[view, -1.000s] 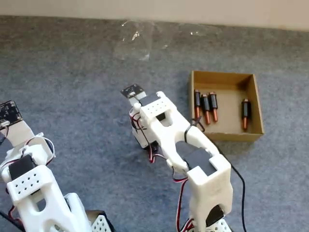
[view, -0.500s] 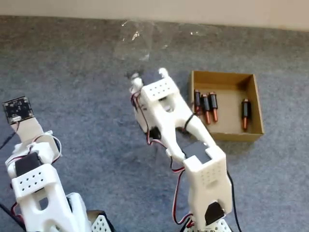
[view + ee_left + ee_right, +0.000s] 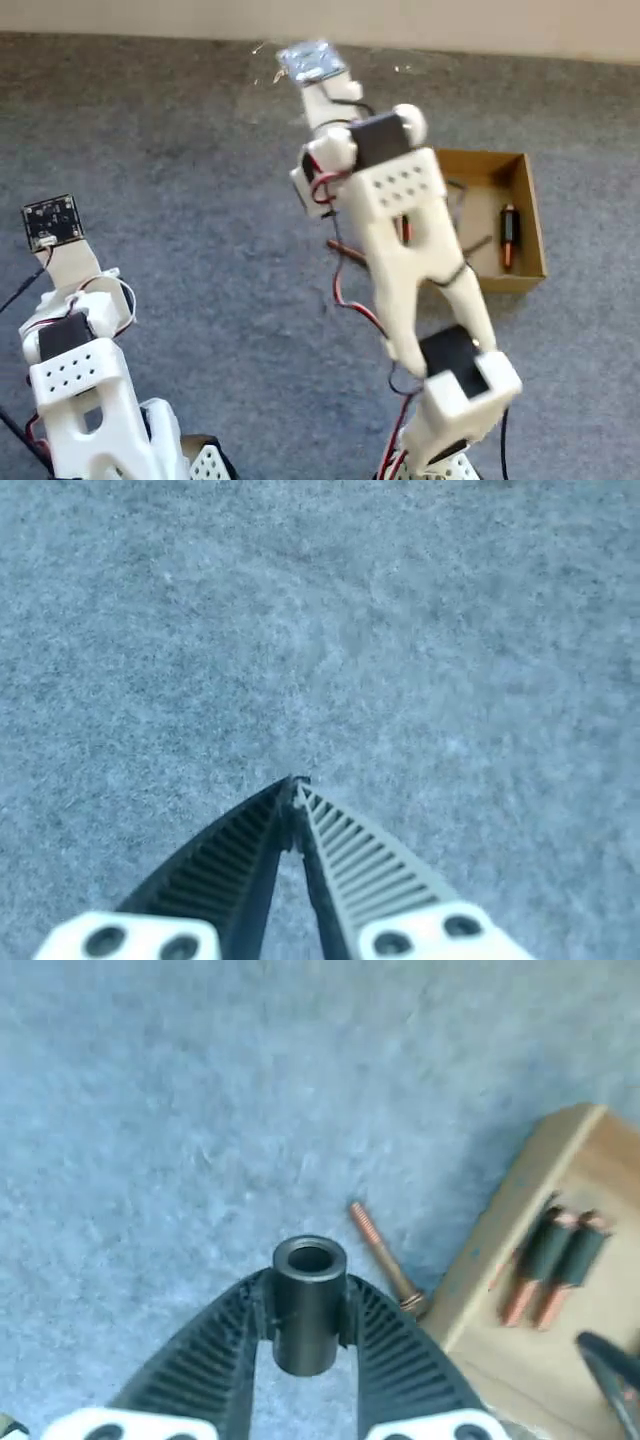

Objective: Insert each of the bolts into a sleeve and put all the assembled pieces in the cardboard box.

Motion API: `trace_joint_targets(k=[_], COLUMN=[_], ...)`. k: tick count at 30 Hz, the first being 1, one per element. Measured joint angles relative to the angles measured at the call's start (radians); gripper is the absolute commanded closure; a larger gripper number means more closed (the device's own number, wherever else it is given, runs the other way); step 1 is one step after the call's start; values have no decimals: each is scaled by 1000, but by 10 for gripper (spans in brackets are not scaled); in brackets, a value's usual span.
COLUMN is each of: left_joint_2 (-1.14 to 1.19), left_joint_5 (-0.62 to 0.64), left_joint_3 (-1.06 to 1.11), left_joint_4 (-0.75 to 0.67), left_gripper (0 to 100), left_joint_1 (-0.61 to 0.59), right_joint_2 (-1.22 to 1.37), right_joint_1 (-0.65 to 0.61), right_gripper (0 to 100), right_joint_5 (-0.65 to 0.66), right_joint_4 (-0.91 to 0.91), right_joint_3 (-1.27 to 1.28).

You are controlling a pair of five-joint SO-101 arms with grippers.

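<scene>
My right gripper is shut on a black sleeve, held upright with its open bore facing the camera. Just beyond it a copper bolt lies on the grey carpet beside the cardboard box. Assembled pieces lie inside the box. In the high view the right arm stands raised next to the box, with the bolt under it and one assembled piece clearly visible in the box. My left gripper is shut and empty over bare carpet.
The left arm stands at the near left of the carpet. A clear plastic bag lies at the far edge, partly behind the right arm's wrist camera.
The right arm has risen and swung away from the near edge, uncovering the bolt on the carpet and hiding part of the box. The left arm's wrist has shifted slightly.
</scene>
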Motion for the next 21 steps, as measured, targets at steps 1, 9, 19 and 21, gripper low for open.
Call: trace_joint_targets(k=[1,9,19,21], left_joint_2=[0,0,0,0], left_joint_5=[-26,-155,-265,-265], left_joint_3=[-2,-12,-12,-12], left_joint_4=[21,106,83,71], left_gripper=[994,994,993,993], left_joint_1=[0,91,129,129], right_joint_2=[-31,-284,-634,-695], right_joint_1=[8,101,221,242], right_gripper=[995,995,995,995], right_joint_5=[15,48,101,114], right_joint_4=[2,3,-190,-249], right_joint_3=[-2,157,680,798])
